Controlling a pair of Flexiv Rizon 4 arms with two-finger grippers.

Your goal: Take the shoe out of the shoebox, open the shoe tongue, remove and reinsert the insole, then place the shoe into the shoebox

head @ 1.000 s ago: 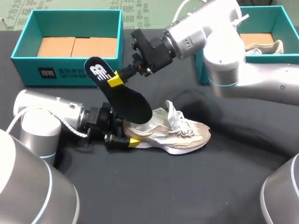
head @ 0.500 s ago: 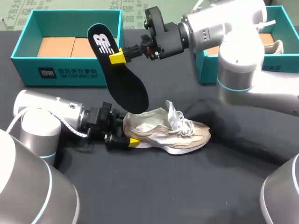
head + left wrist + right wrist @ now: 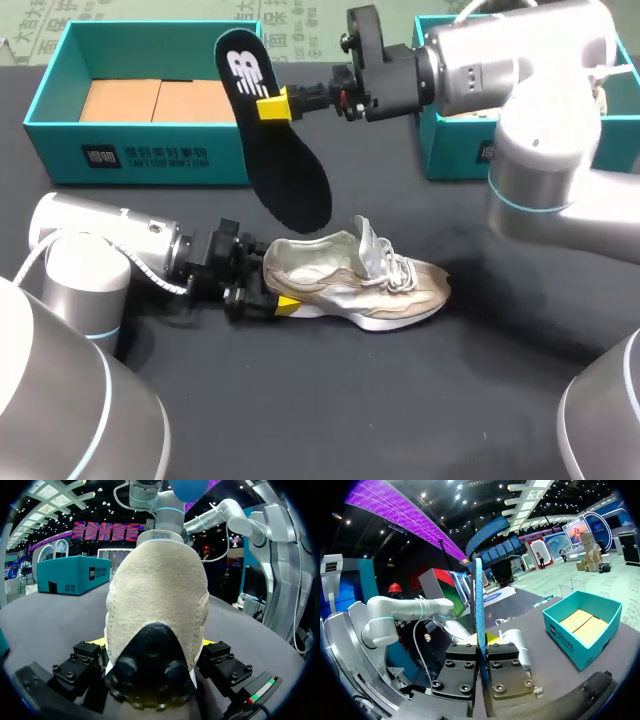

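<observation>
While aloft, insole [image 3: 292, 188] in right tool [image 3: 272, 105]

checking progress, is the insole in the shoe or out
Out. The right gripper holds the insole in the air, above the shoe.

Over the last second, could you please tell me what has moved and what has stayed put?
The right gripper, still shut on the insole, has lifted it up and clear of the shoe. The left gripper stays clamped on the shoe's heel; the shoe has not shifted.
</observation>
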